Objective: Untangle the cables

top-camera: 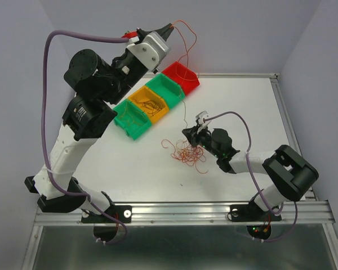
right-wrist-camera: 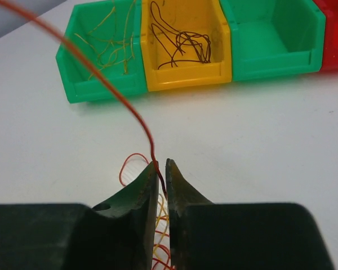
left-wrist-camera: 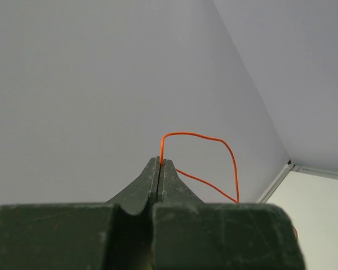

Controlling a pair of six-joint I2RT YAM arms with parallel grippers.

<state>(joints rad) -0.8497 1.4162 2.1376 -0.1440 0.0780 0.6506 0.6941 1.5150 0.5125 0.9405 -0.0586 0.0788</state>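
Observation:
A tangle of thin orange, red and yellowish cables lies on the white table. My left gripper is raised high over the bins, shut on one orange cable that hangs down toward the tangle. In the left wrist view, that cable loops out of the closed fingertips of the left gripper. My right gripper sits low at the tangle's far edge. In the right wrist view, the right gripper has its jaws a narrow gap apart, and the slack red-orange cable runs up out of that gap.
A diagonal row of bins stands behind the tangle: red, green, yellow and green. The yellow bin holds dark wires. The green bin beside it holds yellowish wires. Walls enclose the table.

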